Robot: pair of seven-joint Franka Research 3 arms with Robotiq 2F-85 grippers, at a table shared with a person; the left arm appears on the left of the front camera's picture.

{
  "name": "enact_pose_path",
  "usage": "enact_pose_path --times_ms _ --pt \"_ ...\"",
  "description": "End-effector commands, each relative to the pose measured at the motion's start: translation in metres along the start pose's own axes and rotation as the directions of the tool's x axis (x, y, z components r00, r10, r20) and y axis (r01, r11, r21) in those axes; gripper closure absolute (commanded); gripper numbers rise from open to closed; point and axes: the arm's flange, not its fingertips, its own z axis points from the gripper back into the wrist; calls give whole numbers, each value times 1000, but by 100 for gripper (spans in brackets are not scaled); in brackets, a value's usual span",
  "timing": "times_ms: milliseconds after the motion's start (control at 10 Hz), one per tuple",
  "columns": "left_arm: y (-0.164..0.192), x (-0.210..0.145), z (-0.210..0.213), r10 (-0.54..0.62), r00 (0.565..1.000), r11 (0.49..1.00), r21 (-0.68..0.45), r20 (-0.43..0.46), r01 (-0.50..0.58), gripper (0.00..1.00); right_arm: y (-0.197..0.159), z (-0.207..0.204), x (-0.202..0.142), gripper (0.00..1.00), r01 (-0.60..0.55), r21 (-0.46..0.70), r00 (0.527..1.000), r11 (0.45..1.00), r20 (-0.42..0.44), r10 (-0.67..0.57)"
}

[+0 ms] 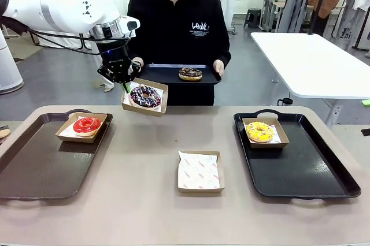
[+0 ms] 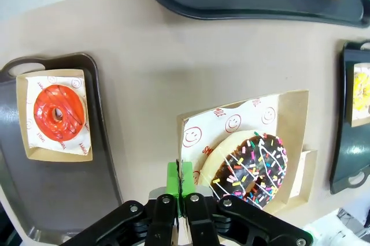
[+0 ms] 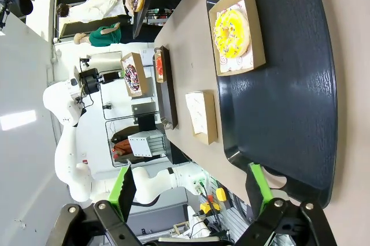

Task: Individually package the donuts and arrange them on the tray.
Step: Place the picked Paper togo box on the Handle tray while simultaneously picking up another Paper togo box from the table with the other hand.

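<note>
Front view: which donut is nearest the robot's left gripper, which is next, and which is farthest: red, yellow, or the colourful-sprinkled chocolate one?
1. Chocolate donut with colourful sprinkles: in the paper box that the left gripper pinches.
2. Red donut: on the left tray, lower down.
3. Yellow donut: across on the right tray.

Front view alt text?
The left gripper pinches a box holding a sprinkled donut above the table. A person holds a tray with a chocolate donut. A red donut sits boxed on the left tray, a yellow donut on the right tray, an empty box between.
</note>
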Motion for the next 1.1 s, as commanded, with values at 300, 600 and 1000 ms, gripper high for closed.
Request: enact_pose_path --times_ms 300,600,1000 --pt "72 -55 56 -152 987 987 39 -46 154 99 116 -62 -14 0 -160 -265 984 951 -117 133" --pt "135 -88 74 -45 997 999 5 -62 46 99 184 -139 -33 0 -238 -461 964 855 -221 149" --pt "195 -114 57 29 995 999 -12 -94 -30 99 215 -245 -50 0 -296 -618 952 728 -249 176"
